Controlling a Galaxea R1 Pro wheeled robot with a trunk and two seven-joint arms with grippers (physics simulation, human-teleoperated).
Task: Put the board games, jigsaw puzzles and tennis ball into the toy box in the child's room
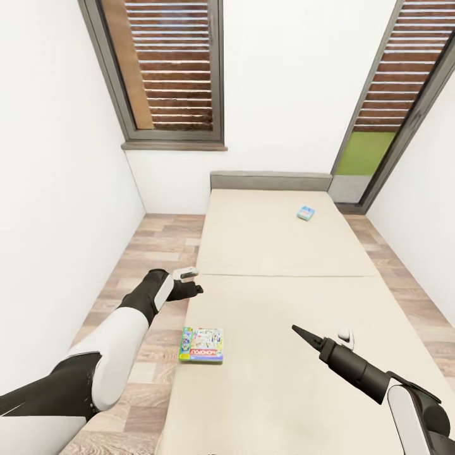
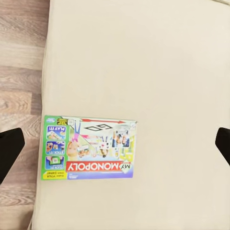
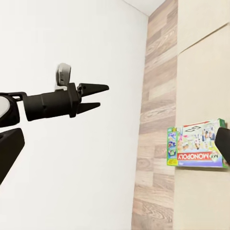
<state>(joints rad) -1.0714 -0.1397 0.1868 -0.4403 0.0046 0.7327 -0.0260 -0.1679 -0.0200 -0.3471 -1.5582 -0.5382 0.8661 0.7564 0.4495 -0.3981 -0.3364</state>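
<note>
A: Since the Monopoly box [image 1: 201, 344] lies flat at the bed's [image 1: 284, 253] near left edge, a careless push tips it onto the floor [image 1: 151, 253].

B: Left gripper [image 1: 189, 287]: above that edge, parted, empty. Right gripper [image 1: 302, 333]: over the mattress, empty; opening unclear.

A: Far item: small blue box [image 1: 306, 213] near the headboard [image 1: 270, 181], a long reach.

Both arms wear glossy white shells over matte black joints and forearms. The left gripper [image 1: 189, 285] and right gripper [image 1: 302, 333] end in black pointed fingers, each wrist carrying a small white-grey module.
</note>
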